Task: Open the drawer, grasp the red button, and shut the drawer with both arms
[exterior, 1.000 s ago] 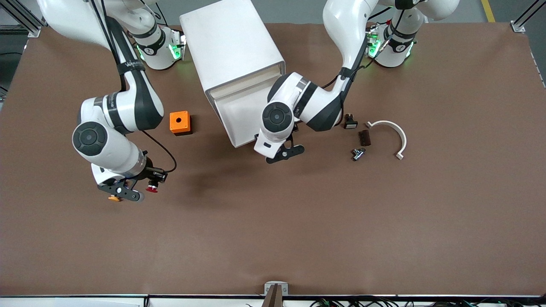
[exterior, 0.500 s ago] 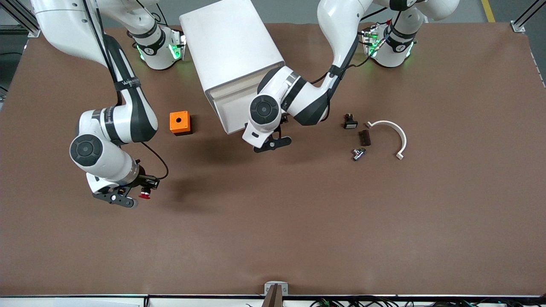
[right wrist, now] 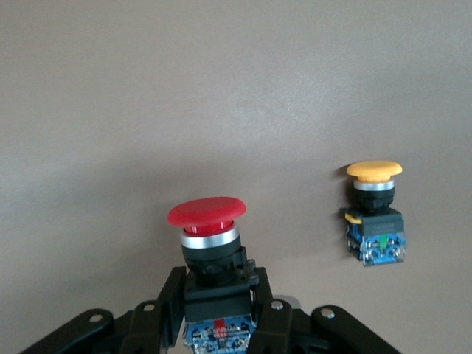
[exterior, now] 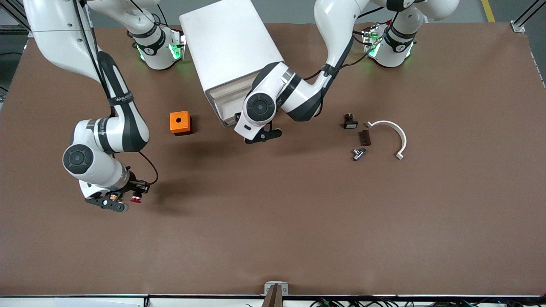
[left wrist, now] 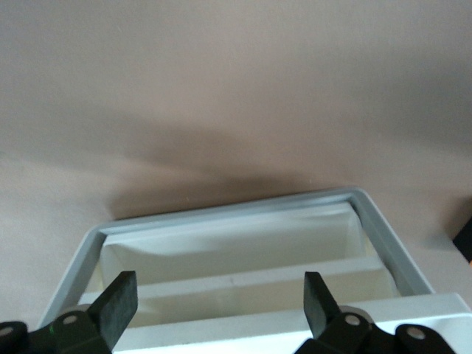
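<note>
Right wrist view: button (right wrist: 209,243) clamped between right pincer (right wrist: 218,313) fingers.

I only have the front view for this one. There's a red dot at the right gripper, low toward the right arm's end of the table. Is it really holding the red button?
Observer: Yes. The right wrist view shows the right gripper shut on the button, with its fingers clamping the black body below the red cap.
Operator: Is anything else close by?
Observer: An orange-capped button stands on the table beside it, apart from the gripper.
Operator: And the other arm?
Observer: The left wrist view shows the left gripper open at the drawer, which is partly out. The part of its inside that shows holds nothing.
</note>
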`<action>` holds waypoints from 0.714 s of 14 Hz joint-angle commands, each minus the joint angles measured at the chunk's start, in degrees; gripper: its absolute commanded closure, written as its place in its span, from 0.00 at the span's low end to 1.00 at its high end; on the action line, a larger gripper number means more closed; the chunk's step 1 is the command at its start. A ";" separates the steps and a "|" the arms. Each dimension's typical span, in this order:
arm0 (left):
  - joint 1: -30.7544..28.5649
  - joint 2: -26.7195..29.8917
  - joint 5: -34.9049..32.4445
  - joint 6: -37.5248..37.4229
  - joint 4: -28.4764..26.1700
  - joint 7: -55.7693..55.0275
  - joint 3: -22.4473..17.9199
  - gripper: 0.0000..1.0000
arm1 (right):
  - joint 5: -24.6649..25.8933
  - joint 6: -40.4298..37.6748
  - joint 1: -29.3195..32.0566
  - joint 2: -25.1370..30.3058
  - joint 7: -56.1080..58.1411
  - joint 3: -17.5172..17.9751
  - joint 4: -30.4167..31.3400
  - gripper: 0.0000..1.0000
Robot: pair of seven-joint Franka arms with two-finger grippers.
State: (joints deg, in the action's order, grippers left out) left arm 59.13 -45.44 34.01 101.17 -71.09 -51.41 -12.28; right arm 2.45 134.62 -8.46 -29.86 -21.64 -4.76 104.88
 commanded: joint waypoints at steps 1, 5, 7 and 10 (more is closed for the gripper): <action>0.02 0.26 1.14 -0.10 -0.36 0.70 1.82 0.01 | 0.89 2.66 1.34 -0.80 0.55 0.98 1.73 1.00; 0.02 0.35 1.23 -0.10 -1.15 0.70 3.32 0.01 | 0.89 3.45 1.34 -1.86 0.46 0.98 1.82 1.00; 0.02 0.35 1.23 -0.10 -1.24 0.70 3.93 0.01 | 0.89 3.37 1.25 -1.87 0.46 0.98 1.91 0.99; -0.16 0.35 1.23 -0.10 -1.59 0.70 4.90 0.01 | 0.89 3.36 1.08 -1.87 0.46 0.98 2.34 0.99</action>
State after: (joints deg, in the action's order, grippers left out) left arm 59.14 -45.45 34.13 101.16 -71.90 -51.41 -8.21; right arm 2.45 137.58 -8.13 -32.12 -21.48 -4.57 106.42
